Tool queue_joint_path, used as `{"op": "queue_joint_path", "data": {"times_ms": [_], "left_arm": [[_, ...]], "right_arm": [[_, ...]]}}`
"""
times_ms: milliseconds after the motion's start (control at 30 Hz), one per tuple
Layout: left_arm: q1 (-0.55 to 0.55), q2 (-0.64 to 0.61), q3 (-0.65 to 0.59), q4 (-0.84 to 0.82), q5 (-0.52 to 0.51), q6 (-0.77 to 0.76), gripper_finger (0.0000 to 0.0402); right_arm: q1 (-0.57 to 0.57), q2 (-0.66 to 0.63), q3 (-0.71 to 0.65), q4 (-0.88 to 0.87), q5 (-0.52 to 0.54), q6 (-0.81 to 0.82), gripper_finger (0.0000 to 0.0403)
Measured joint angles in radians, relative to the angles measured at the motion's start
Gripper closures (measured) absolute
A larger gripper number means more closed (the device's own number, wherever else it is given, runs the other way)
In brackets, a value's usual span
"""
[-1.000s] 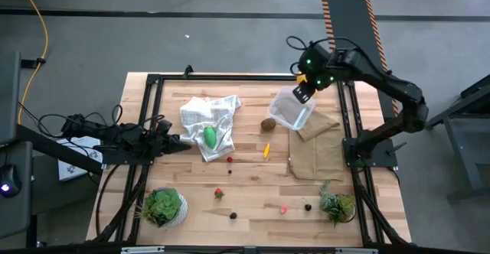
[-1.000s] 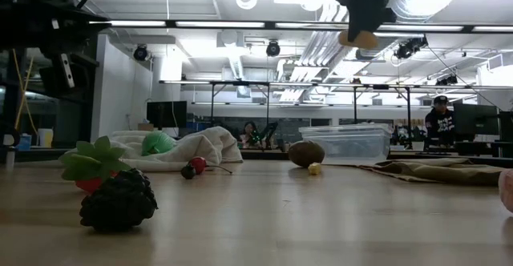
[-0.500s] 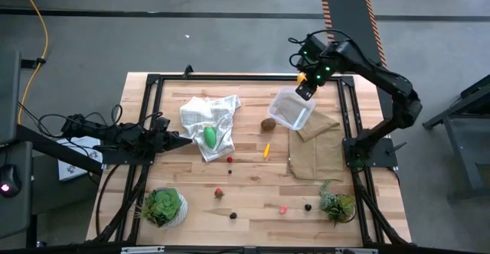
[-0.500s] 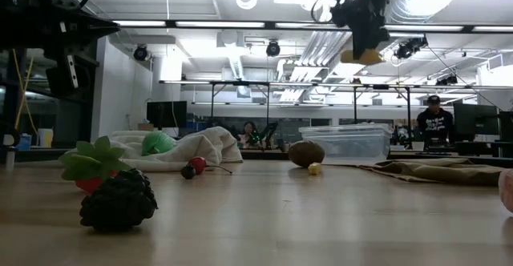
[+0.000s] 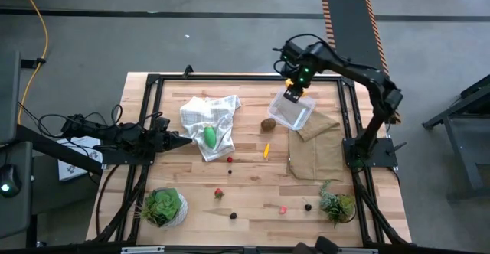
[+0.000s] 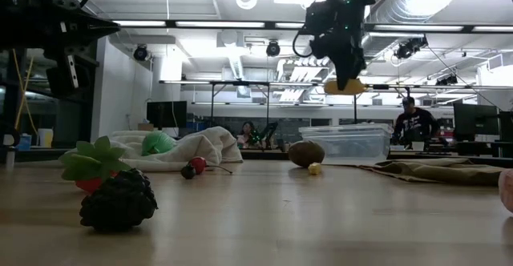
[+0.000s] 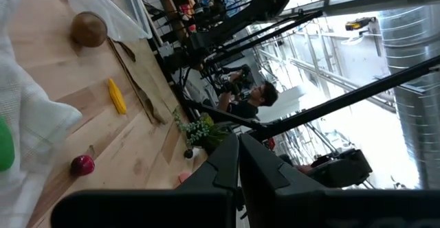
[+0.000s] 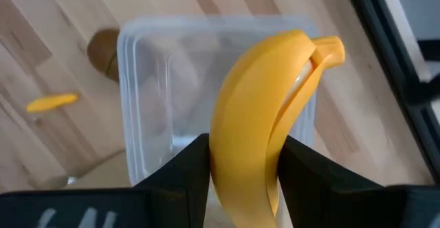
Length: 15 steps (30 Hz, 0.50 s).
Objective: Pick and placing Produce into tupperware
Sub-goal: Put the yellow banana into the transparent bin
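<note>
**Operator:** High view first, largest to smallest. The wooden slatted table [image 5: 253, 185] is as it was. My right arm has swung left over the last second, and the right gripper [image 5: 293, 95] now hangs over the middle of the far edge of the small clear square plastic tupperware [image 5: 292, 111], where a second ago it sat over the container's far right part.

**Second:** And the load?

**Operator:** The right wrist view shows the dark fingers [image 8: 184, 161] clamped on either side of the curved yellow toy banana [image 8: 265, 121], with the container's open mouth directly beneath. In the low view the banana [image 6: 345, 85] hangs well above the tupperware's rim [image 6: 345, 130], so it is over the target but not down in it.

**Second:** So what does the move buy us?

**Operator:** I judge the carry is nearly done; a lowering and a release are what remain for this piece.

**Second:** Left side?

**Operator:** The left gripper [image 5: 182, 139] waits with its jaws closed on nothing at the left, just beside the crumpled white checked cloth [image 5: 208, 115] that holds the green oval toy fruit [image 5: 210, 137]. The brown kiwi-like ball [image 5: 269, 123] sits just left of the tupperware, the small orange-yellow piece [image 5: 266, 151] nearer me, and the tiny red berry [image 5: 230, 160] beyond that, all untouched.
</note>
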<state>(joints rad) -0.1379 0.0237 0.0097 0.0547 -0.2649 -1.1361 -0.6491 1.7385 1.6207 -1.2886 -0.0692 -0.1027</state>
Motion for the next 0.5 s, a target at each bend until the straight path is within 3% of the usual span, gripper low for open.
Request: {"op": "queue_joint_path", "data": {"times_ms": [267,500], "left_arm": [[0.0,0.0,0.0,0.0,0.0,0.018,0.0399],[0.0,0.0,0.0,0.0,0.0,0.03,0.0399]], "right_arm": [[0.003,0.007,-0.012,0.027,-0.014,0.022,0.0272],[0.025,0.004,-0.18,0.12,-0.019,0.051,0.0272]]}}
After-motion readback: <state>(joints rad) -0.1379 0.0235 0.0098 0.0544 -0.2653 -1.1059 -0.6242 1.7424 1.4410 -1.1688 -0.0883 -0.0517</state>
